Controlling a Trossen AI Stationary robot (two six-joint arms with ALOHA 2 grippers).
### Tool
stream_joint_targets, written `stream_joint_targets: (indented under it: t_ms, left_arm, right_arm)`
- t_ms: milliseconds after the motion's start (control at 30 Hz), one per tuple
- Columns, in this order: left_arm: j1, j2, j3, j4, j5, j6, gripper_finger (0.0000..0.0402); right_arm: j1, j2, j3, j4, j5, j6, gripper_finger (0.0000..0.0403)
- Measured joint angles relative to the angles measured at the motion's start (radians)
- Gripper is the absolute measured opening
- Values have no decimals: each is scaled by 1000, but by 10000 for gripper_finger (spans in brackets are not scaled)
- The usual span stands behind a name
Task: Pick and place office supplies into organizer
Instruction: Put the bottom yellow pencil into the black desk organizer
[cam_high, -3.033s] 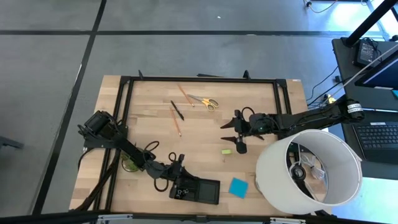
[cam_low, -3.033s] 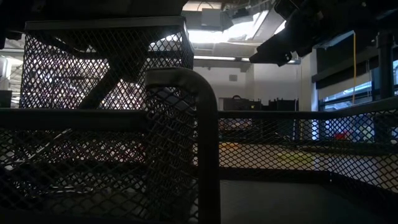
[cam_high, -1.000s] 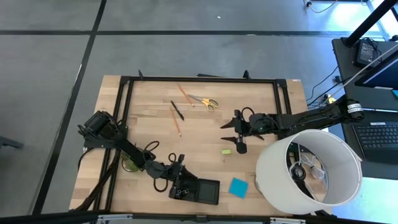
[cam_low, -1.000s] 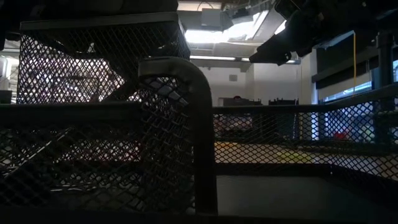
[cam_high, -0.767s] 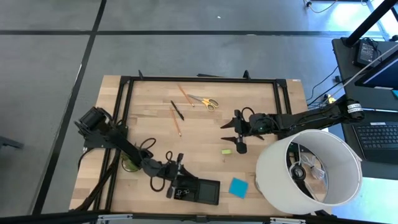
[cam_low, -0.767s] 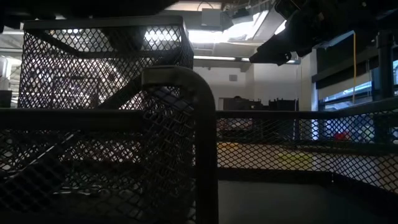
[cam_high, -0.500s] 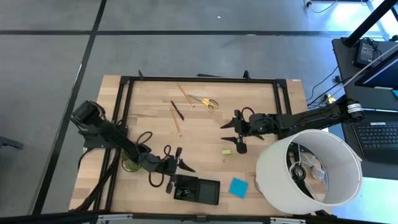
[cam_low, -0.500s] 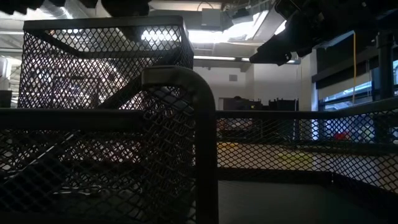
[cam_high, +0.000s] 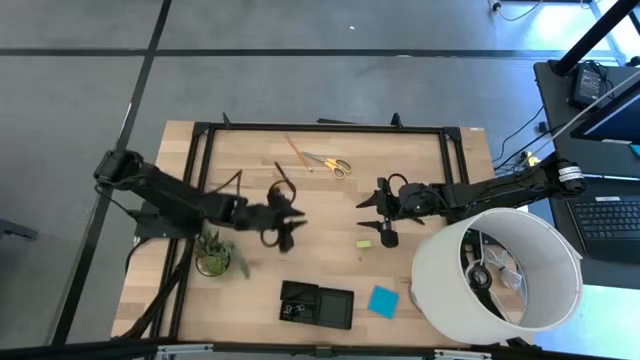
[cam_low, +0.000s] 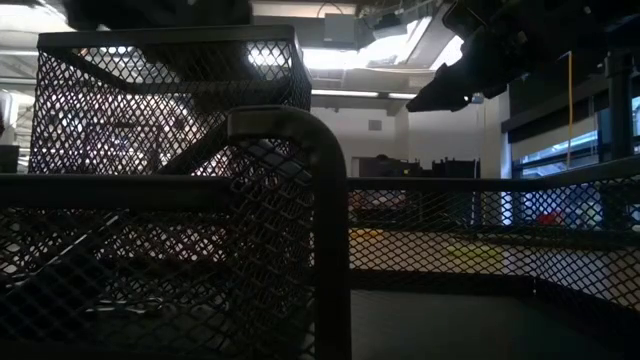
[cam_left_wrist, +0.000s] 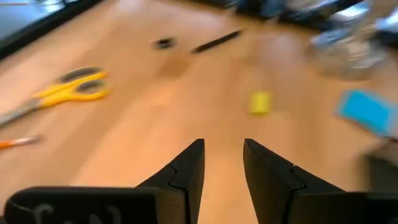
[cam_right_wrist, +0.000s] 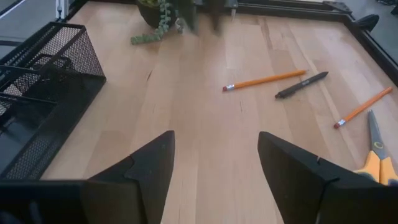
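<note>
High view looks down on a pale wooden bench ringed by a black metal frame. The organizer, a black wire-mesh tray with compartments, sits near the front edge; something small and dark lies in its left compartment, too small to name. Just right of it is the flat blue square note pad, and further in a small yellow block. Yellow-handled scissors, an orange pencil and a black pen lie near the far edge. The left claw hovers mid-bench, fingers narrowly parted around nothing. The right claw hangs right of centre, spread wide and empty. Bare wood lies open between them.
</note>
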Motion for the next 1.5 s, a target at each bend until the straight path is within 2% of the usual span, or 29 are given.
stream_joint_targets:
  t_ms: [100, 200, 367, 867, 1100, 1367, 1500]
  left_arm:
    - [86, 0, 0, -73, 43, 13, 104]
    - [168, 0, 0, -142, 96, -42, 104]
    - [239, 0, 0, -206, 115, -54, 104]
    - [258, 0, 0, -237, 162, 12, 104]
    - [266, 3, 1, -263, 156, -71, 104]
    - [271, 54, 2, -349, 73, -190, 104]
    - [301, 92, 54, -463, 88, -256, 104]
  right_arm:
    - [0, 0, 0, 0, 0, -2, 233]
    - [0, 0, 0, 0, 0, -2, 233]
    - [0, 0, 0, -4, 0, -2, 233]
    - [0, 0, 0, -73, 0, 1, 233]
    - [0, 0, 0, -74, 0, -2, 233]
    - [0, 0, 0, -74, 0, -13, 233]
    - [0, 0, 0, -71, 0, -27, 233]
